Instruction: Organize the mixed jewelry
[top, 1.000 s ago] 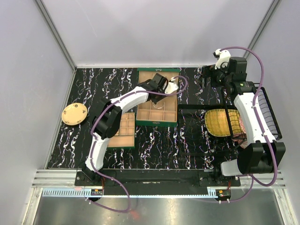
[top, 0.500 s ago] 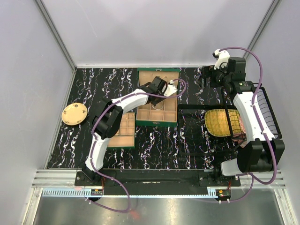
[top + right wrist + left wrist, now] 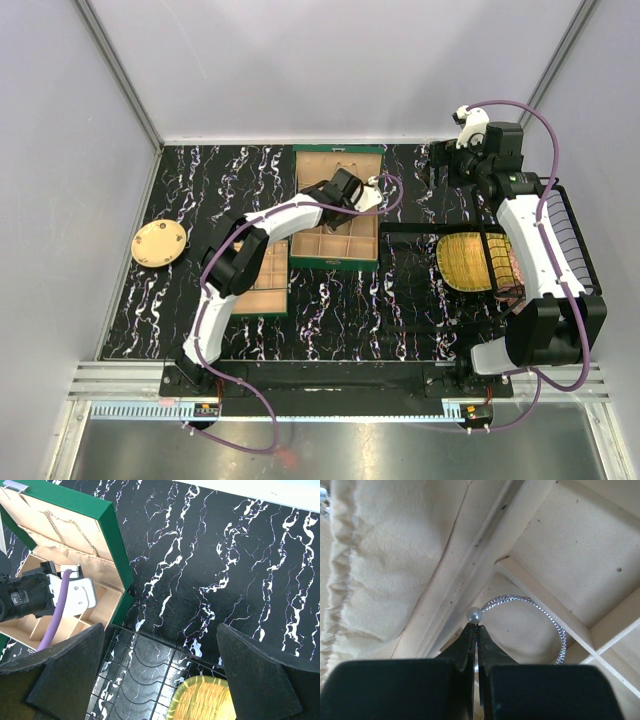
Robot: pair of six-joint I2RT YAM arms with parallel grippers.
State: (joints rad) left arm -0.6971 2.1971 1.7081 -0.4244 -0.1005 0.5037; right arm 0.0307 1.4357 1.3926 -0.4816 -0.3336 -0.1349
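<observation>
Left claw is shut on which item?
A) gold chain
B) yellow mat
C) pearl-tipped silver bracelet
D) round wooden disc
C: the left wrist view shows the left claw closed just below the pearl of the bracelet, inside the box.

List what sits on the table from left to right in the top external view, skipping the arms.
round tan disc → tan compartmented tray → green box → yellow woven mat
</observation>
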